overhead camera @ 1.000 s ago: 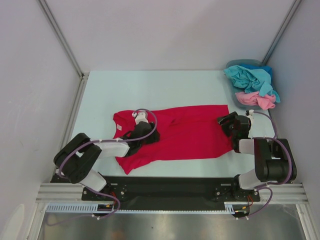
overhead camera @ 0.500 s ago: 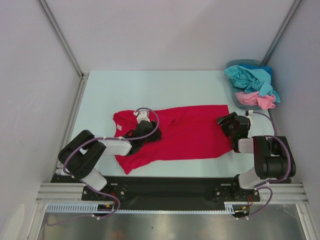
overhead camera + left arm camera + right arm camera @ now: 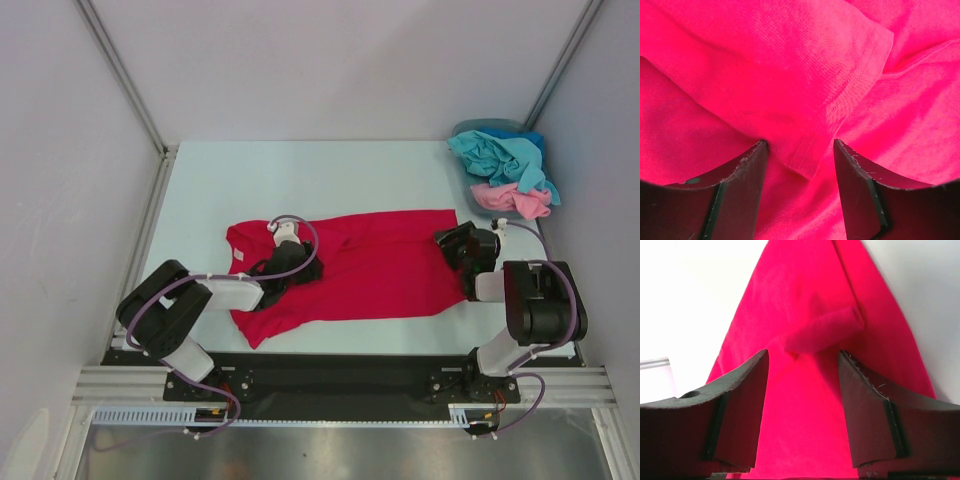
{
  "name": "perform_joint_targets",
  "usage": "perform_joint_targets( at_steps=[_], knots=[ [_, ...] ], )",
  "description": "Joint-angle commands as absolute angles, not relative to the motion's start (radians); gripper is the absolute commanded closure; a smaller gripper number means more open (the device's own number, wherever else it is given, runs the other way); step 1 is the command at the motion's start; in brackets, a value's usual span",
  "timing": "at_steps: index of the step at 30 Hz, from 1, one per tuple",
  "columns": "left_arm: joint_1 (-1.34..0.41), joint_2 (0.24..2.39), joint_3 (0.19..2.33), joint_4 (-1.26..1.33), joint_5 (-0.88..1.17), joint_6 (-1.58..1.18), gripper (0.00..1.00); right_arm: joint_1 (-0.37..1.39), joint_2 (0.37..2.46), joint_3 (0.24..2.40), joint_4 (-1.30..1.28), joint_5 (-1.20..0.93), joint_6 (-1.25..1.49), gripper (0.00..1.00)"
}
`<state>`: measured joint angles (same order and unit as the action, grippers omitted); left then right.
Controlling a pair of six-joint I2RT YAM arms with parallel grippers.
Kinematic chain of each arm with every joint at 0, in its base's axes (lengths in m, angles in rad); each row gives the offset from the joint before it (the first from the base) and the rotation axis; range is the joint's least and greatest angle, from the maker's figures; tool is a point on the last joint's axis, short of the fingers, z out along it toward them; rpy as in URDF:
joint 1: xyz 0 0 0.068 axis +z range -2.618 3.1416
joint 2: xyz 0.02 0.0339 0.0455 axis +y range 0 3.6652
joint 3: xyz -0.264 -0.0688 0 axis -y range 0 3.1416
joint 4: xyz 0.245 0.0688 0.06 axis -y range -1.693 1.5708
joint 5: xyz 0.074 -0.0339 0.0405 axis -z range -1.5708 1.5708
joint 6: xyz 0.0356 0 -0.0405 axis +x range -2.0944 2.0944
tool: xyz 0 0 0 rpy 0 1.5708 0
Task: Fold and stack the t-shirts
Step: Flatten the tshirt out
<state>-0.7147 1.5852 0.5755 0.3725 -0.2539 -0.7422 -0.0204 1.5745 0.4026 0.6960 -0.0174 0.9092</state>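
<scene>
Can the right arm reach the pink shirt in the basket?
Probably yes: the light pink cloth t-shirt lies uncovered at the near end of the blue-grey plastic basket, just beyond the right gripper, whose fingers stand open over the crimson red t-shirt.

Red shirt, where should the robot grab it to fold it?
Pinch it from above at its ends. The red shirt lies flat on the table, so only raised cloth offers a grip: the stitched sleeve hem under the left hand, and the small rolled ridge near the other end under the right hand.
</scene>
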Motion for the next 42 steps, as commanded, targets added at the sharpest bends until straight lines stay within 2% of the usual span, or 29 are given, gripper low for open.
perform_joint_targets(
  at_steps=[1, 6, 9, 12, 13, 15, 16, 18, 19, 21, 22, 25, 34, 42],
  knots=[
    [-0.709, 1.560, 0.581, 0.362, -0.236, -0.742, 0.39, -0.038, 1.620, 0.449, 0.742, -0.006, 0.927, 0.39],
    [-0.709, 1.558, 0.580, 0.356, -0.244, -0.735, 0.39, -0.060, 1.670, 0.523, 0.746, -0.005, 0.950, 0.40],
    [-0.709, 1.560, 0.580, 0.356, -0.244, -0.735, 0.41, -0.064, 1.687, 0.558, 0.726, -0.005, 0.953, 0.44],
    [-0.707, 1.560, 0.581, 0.356, -0.242, -0.735, 0.45, -0.063, 1.681, 0.565, 0.719, -0.003, 0.951, 0.58],
    [-0.707, 1.560, 0.581, 0.354, -0.242, -0.735, 0.46, -0.063, 1.678, 0.565, 0.716, -0.003, 0.950, 0.67],
    [-0.709, 1.557, 0.578, 0.354, -0.242, -0.733, 0.50, -0.063, 1.671, 0.561, 0.709, -0.003, 0.943, 0.78],
    [-0.707, 1.557, 0.578, 0.356, -0.242, -0.733, 0.52, -0.063, 1.671, 0.555, 0.709, -0.002, 0.942, 0.88],
    [-0.707, 1.552, 0.575, 0.354, -0.241, -0.736, 0.55, -0.061, 1.671, 0.549, 0.715, -0.003, 0.943, 0.96],
    [-0.709, 1.551, 0.572, 0.357, -0.238, -0.735, 0.60, -0.061, 1.672, 0.546, 0.716, -0.006, 0.946, 1.00],
    [-0.707, 1.542, 0.565, 0.357, -0.239, -0.738, 0.67, -0.061, 1.671, 0.537, 0.722, -0.009, 0.946, 1.00],
    [-0.707, 1.537, 0.563, 0.353, -0.242, -0.736, 0.78, -0.061, 1.671, 0.535, 0.726, -0.011, 0.946, 1.00],
    [-0.707, 1.517, 0.563, 0.327, -0.258, -0.733, 1.00, -0.060, 1.661, 0.529, 0.729, -0.014, 0.948, 1.00],
    [-0.709, 1.378, 0.586, 0.175, -0.435, -0.698, 1.00, -0.055, 1.597, 0.529, 0.712, -0.015, 0.942, 1.00],
    [-0.709, 1.354, 0.725, 0.075, -0.537, -0.624, 1.00, -0.046, 1.510, 0.575, 0.654, -0.026, 0.917, 1.00]
  ],
)
